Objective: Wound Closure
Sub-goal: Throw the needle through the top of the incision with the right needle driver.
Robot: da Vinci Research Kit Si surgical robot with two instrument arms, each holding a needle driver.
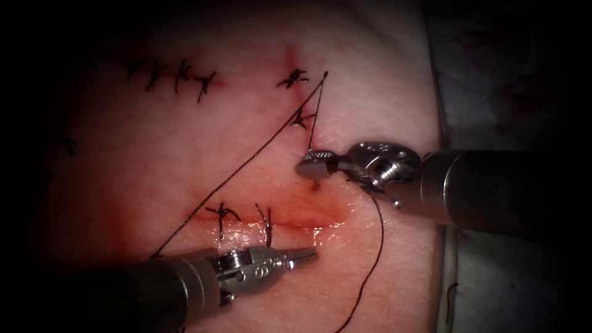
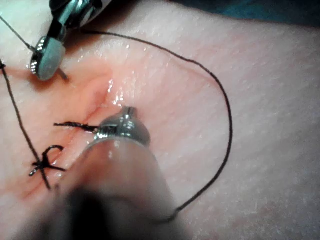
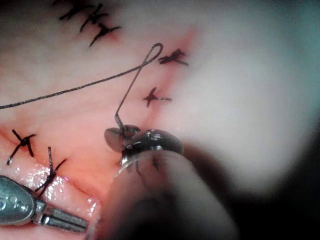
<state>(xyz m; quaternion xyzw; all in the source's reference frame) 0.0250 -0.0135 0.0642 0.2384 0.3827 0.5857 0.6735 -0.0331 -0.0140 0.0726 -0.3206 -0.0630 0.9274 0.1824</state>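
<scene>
Now, the right tool (image 1: 314,165) has its jaws clenched on the needle (image 1: 246,163) just beside the cut (image 1: 308,217). A dark stub beneath may be the needle's tip, though I cannot tell. The left tool (image 1: 302,254), near the cut, is closed and empty. The thread looks limp and slippery, so I'd grip it flat and gently.

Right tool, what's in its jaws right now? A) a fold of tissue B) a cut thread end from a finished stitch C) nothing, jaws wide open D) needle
D: the right tool is shut on the needle, and the thread rises taut from its jaws to a bend above the cut; the left tool holds nothing.
</scene>
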